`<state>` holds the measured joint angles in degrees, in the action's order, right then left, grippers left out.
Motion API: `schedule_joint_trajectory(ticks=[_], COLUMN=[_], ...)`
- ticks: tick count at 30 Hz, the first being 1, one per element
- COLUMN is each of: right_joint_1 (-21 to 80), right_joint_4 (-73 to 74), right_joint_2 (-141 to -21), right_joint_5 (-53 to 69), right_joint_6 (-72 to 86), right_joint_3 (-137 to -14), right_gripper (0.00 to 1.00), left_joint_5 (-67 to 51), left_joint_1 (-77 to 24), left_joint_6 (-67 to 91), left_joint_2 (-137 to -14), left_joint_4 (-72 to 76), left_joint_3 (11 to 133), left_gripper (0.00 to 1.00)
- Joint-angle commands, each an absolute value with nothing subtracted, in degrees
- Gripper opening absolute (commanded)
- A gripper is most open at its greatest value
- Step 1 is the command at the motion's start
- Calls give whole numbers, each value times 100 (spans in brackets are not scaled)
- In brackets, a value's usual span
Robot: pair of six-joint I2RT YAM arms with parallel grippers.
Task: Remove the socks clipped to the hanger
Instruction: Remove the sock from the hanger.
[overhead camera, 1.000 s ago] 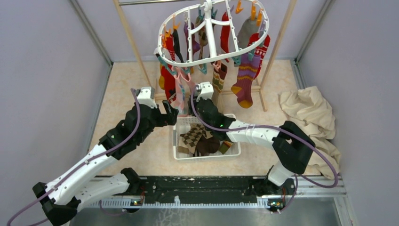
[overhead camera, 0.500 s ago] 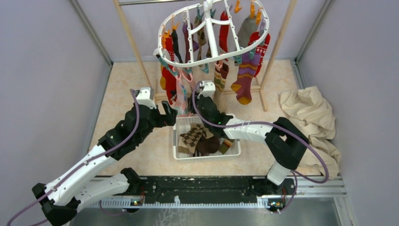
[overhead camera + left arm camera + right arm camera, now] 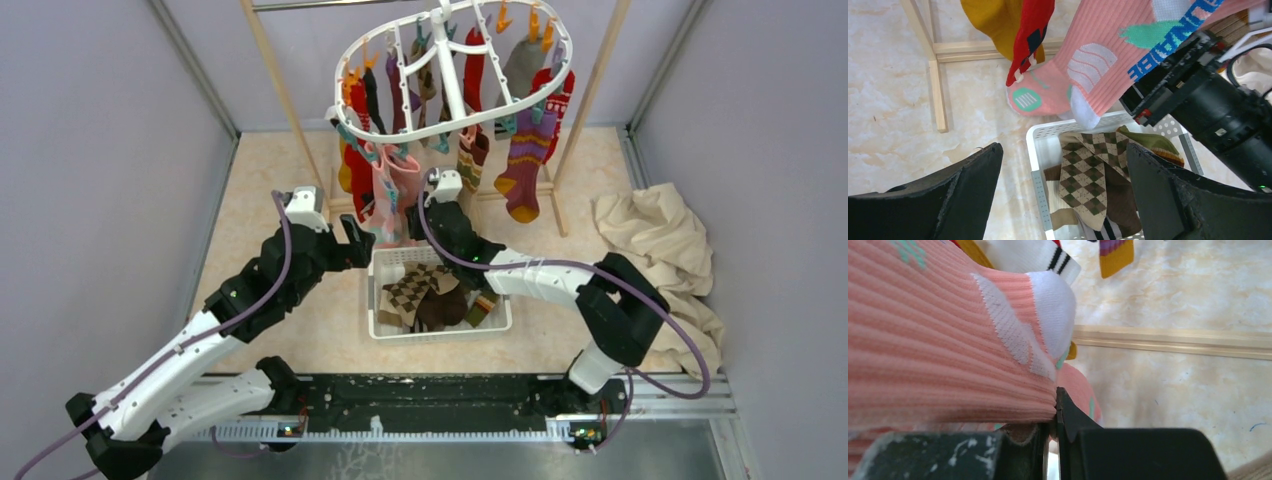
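While the hanger (image 3: 455, 70) hangs from the rack (image 3: 273, 80) at the far side, its rim carries a row of clipped socks (image 3: 525, 150). Below it, the basket (image 3: 1034, 155) holds an argyle sock (image 3: 1088, 175) and a few others. Your left gripper (image 3: 1064, 150) hovers by the basket's far left corner, jaws spread wide with nothing between them. Your right gripper (image 3: 1055, 410) reaches up beside it, jaws pinching the lower part of the pink sock (image 3: 1108, 65) that dangles from the hanger's near rim.
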<state>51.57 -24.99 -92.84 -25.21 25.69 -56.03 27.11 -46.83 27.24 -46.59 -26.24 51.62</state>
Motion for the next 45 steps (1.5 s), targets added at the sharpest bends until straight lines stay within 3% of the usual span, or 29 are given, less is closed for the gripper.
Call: schedule_joint_trajectory(ticks=[1, 30, 45], right_joint_1=[5151, 5283, 5282], right_joint_4=[-2604, -445, -548], right_joint_2=[-8533, -6376, -6045], right_joint_5=[-2089, -523, 369], right_joint_6=[2438, 2443, 2942], right_joint_3=[-5521, -5542, -5367], right_gripper=[7, 4, 4], left_joint_5=[2771, 2291, 505], left_joint_1=[-4685, -4685, -4685], left_joint_6=[2755, 2770, 2557], left_joint_2=[-4495, -4529, -3922], left_joint_4=[-2674, -2575, -1909], left_joint_3=[5245, 5362, 5043], left_gripper=[99, 99, 99])
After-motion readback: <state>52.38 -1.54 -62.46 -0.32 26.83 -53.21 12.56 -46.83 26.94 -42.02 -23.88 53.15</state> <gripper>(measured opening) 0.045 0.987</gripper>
